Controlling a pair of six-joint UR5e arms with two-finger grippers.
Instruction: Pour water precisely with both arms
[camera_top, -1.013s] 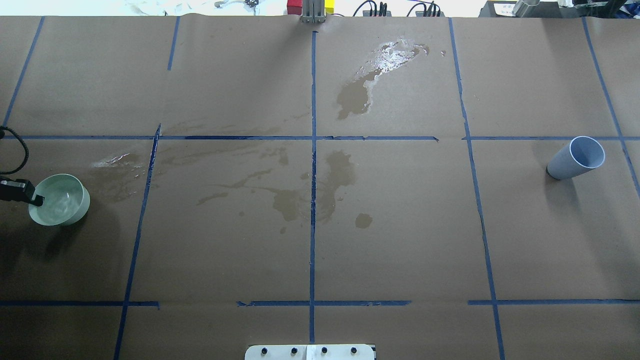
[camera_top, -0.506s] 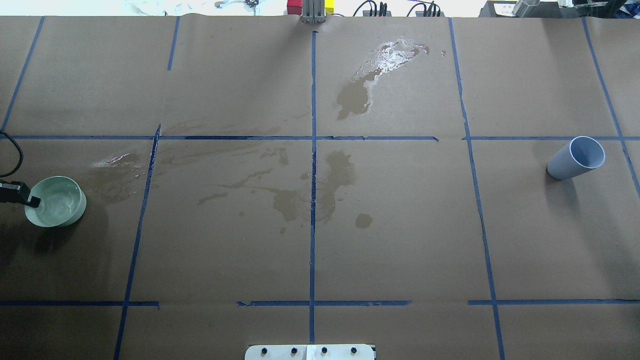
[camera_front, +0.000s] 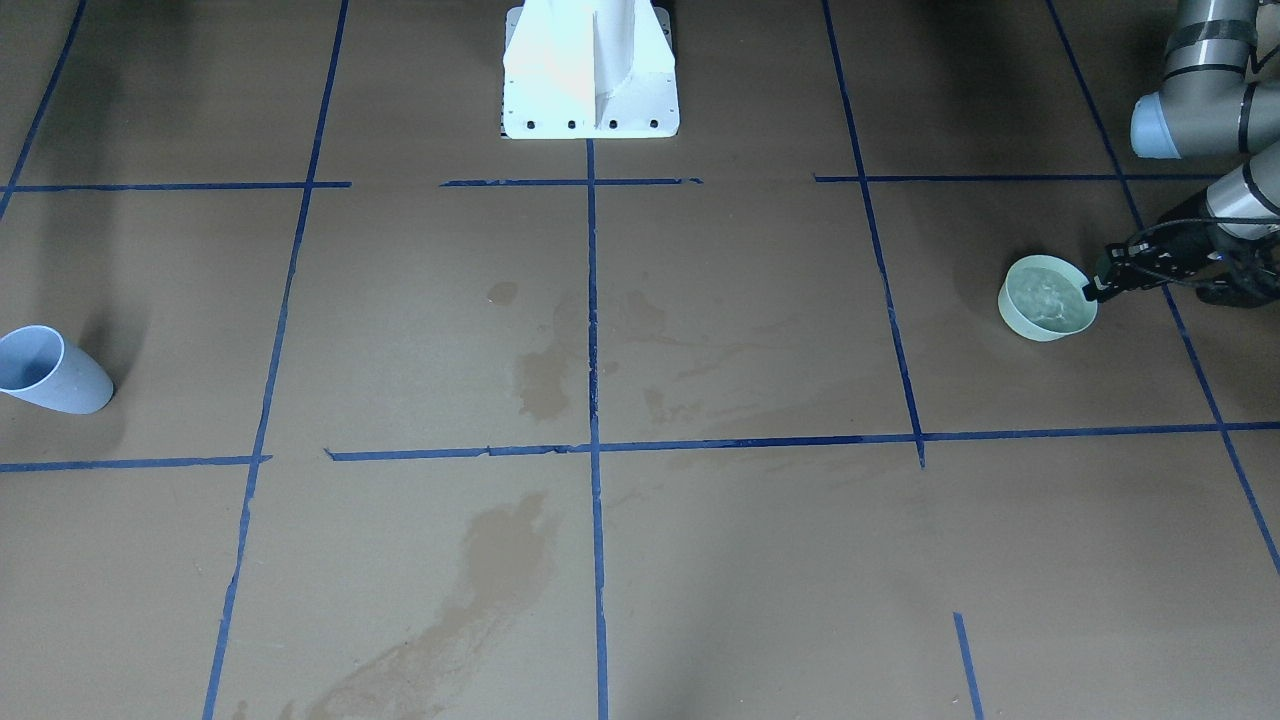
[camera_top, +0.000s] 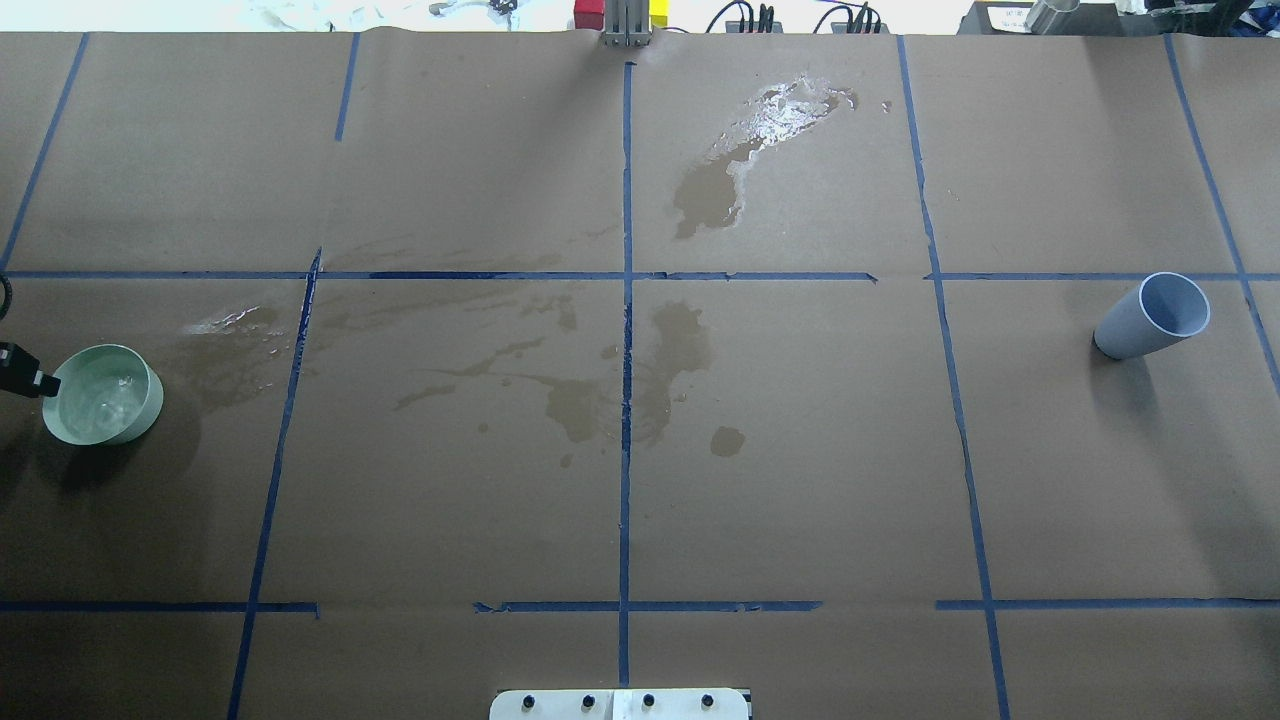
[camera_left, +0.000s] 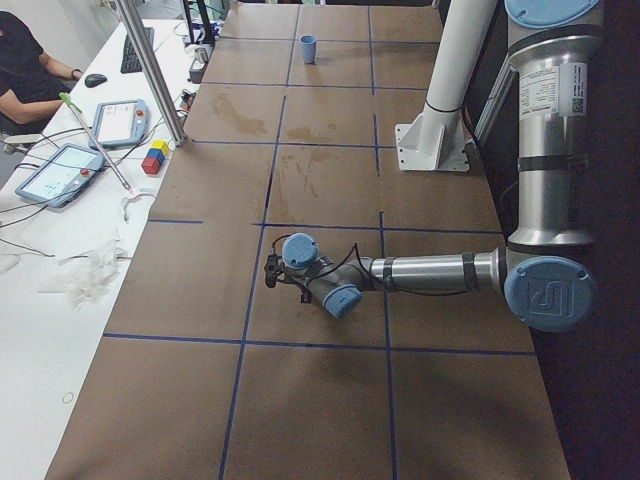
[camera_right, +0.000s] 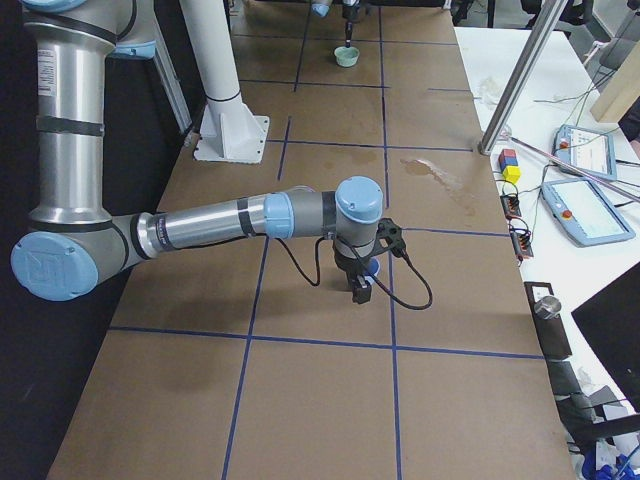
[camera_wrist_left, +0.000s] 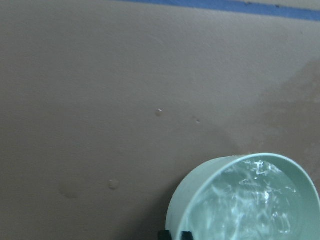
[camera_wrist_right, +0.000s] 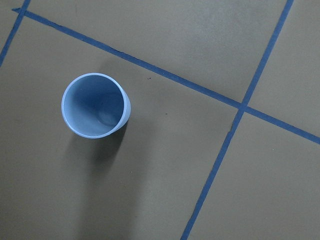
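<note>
I work in a robotics lab. My silver-grey tubular arms (camera_left: 430, 270) and a white bolted pedestal (camera_front: 590, 70) share a brown paper-covered tabletop (camera_top: 800, 450) gridded with blue tape lines (camera_top: 625, 400). Grey touch-screen control pendants (camera_left: 60, 172) lie on the white side desk (camera_left: 50, 300) on the far side.

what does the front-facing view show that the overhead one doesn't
Only front-facing: the left arm, silver-grey tubes with a light-blue joint cap. Only overhead: a red block and a yellow block plus cables past the table. Both: the pale green bowl of water, just released at its rim by the left gripper, the blue cup at the other end, damp stains and blue tape lines.
</note>
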